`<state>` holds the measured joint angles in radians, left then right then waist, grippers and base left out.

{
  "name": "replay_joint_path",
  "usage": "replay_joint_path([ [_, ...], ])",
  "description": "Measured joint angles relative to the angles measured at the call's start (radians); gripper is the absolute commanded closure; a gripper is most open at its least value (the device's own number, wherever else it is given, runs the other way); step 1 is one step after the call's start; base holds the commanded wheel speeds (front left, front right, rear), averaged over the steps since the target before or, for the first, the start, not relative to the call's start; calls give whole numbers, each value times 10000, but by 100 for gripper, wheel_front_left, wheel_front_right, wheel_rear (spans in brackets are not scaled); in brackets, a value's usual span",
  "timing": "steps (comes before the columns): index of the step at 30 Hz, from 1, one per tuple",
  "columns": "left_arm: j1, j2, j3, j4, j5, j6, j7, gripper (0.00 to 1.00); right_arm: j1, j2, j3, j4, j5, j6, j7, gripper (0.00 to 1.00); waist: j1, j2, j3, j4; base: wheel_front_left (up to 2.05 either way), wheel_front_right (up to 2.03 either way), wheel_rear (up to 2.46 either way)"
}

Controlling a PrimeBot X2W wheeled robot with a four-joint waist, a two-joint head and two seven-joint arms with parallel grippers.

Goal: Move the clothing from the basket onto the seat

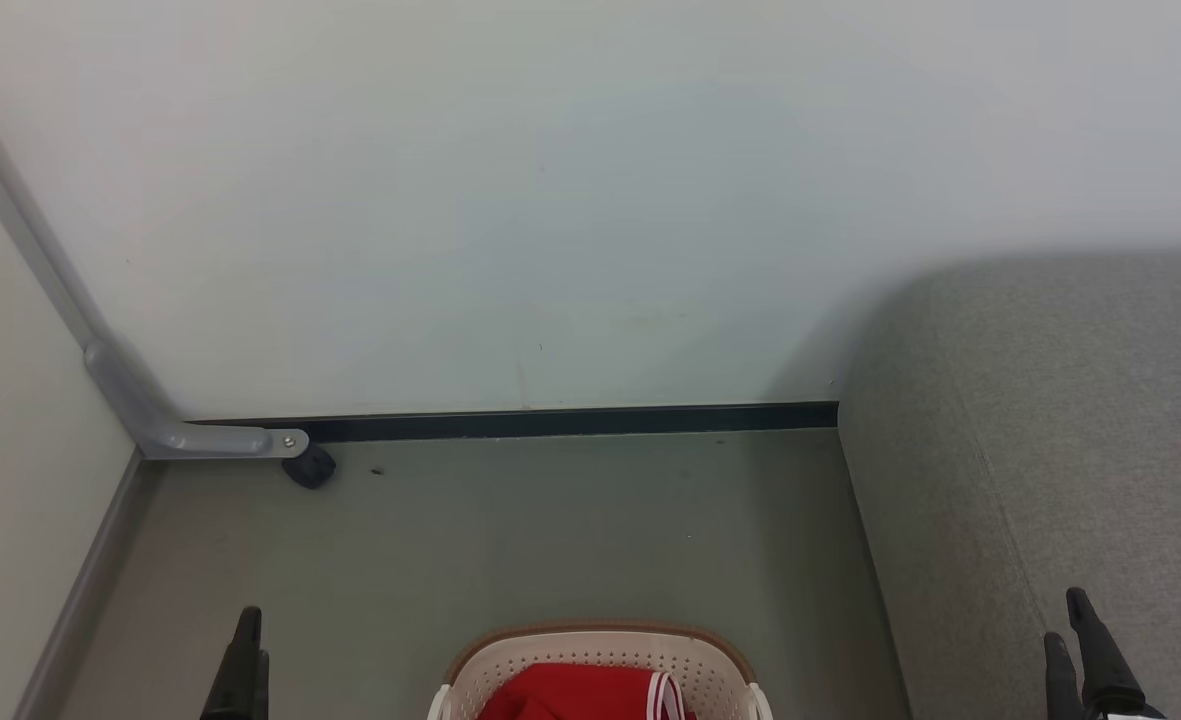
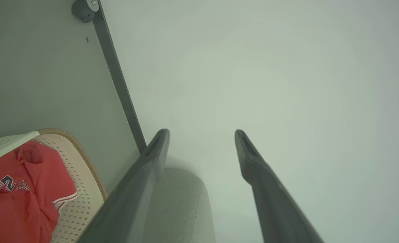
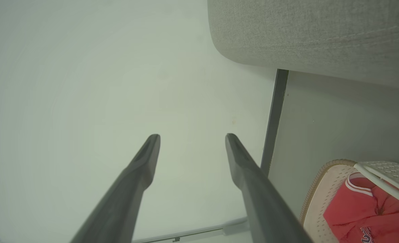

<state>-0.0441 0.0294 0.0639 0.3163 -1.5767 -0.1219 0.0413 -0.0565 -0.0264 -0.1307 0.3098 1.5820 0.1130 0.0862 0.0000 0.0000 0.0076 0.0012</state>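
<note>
Starting at the left of the head view, the left gripper (image 1: 248, 655) hangs above the floor (image 1: 550, 540), a little to the left of the basket. Its wrist view shows its fingers well apart with nothing between them.

In the middle, at the bottom edge, stands the basket (image 1: 600, 633), with the clothing (image 1: 565, 695) lying inside it as a crumpled red heap. I judge the task hardly begun: no garment has been lifted out, and the one I see remains to be grasped and carried over.

The heap has no clear long axis. Its white striped trim shows on the right side in the head view, and the left wrist view shows dark printed numerals facing up. The picture's edge cuts off the basket, so I cannot tell which way its length runs.

To the right, the seat (image 1: 1050, 450) is bare as far as the pictures show. Its rounded end meets the wall (image 1: 550, 200), and its length seems to run from the wall towards the robot.

At the far right, the right gripper (image 1: 1065, 620) hovers over the seat's edge, its fingers likewise spread and holding nothing.
</note>
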Motion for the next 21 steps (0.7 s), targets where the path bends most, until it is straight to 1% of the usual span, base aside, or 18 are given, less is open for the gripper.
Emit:
replay_joint_path([
  [8,-150,63,-186,-270,581,-2,-309,0,-193,-98,222,-407,-387,2,-100,0,0,0,25,2,0,0,0],
  [16,-308,263,-458,-408,1691,-2,-625,0,-314,-499,765,-719,-1394,2,-355,0,0,0,59,5,0,0,0],
  [19,-356,311,-495,-426,1935,-4,-711,0,-416,-616,918,-800,-1639,8,-407,0,0,0,67,5,0,0,0],
  [21,-357,359,-610,-424,2458,-2,-802,0,-430,-813,1120,-807,-2090,10,-594,0,0,0,80,7,0,0,0],
])
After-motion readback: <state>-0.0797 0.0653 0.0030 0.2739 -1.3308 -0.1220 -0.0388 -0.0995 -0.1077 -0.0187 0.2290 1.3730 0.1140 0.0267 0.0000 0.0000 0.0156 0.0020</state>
